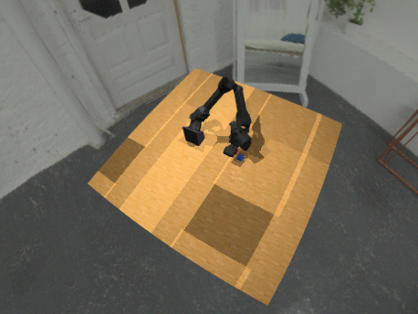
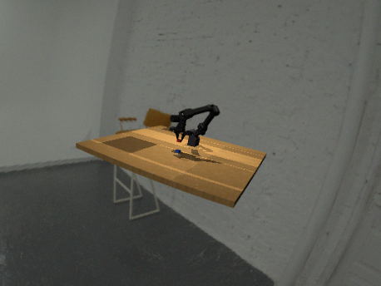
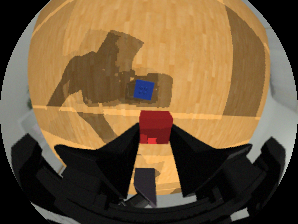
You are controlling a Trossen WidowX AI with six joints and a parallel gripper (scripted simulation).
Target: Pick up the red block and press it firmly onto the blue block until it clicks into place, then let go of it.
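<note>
Overhead, the black arm [image 1: 243, 106] [image 2: 200, 110] reached over the wooden table [image 1: 182, 201] [image 2: 208, 179] [image 3: 195, 55]; the blue block [image 1: 240, 157] [image 2: 177, 151] [image 3: 143, 90] sat on the tabletop, just beside the gripper in that view. Exterior: gripper [image 2: 180, 139] [image 3: 154, 125] pointed down, red block [image 2: 179, 140] [image 3: 156, 127] at its tips, raised above the table, blue one lower, apart. Wrist: fingers were closed on the red block, one on each side; blue block lay flat, studs up, in shadow, red not on it.
</note>
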